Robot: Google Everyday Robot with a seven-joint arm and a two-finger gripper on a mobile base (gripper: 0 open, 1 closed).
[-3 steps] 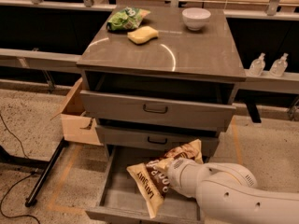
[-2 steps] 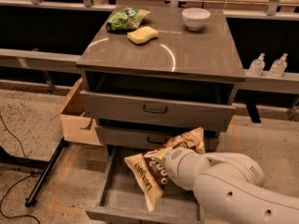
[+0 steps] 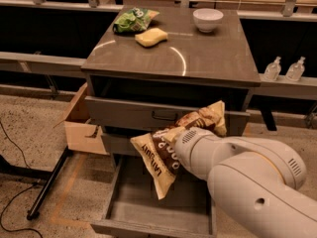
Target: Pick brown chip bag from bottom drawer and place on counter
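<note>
The brown chip bag (image 3: 159, 156) hangs in the air in front of the middle drawer, tilted, one tan end low at the left and the other up at the right. My gripper (image 3: 179, 144) is at the end of the white arm (image 3: 247, 177) from the lower right, shut on the bag's middle; the wrist hides its fingers. The bottom drawer (image 3: 148, 226) is pulled open below the bag, with a bare grey floor. The counter (image 3: 198, 58) is above.
On the counter stand a green chip bag (image 3: 132, 20), a yellow sponge (image 3: 151, 36) and a white bowl (image 3: 207, 19). The top drawer (image 3: 129, 114) is partly open. A cardboard box (image 3: 81, 125) sits left of the cabinet, a black stand leg (image 3: 47, 187) on the floor, two bottles (image 3: 284, 68) at the right.
The bag has risen out of the bottom drawer to the level of the middle and top drawers, carried by my gripper. The arm has come up with it.
</note>
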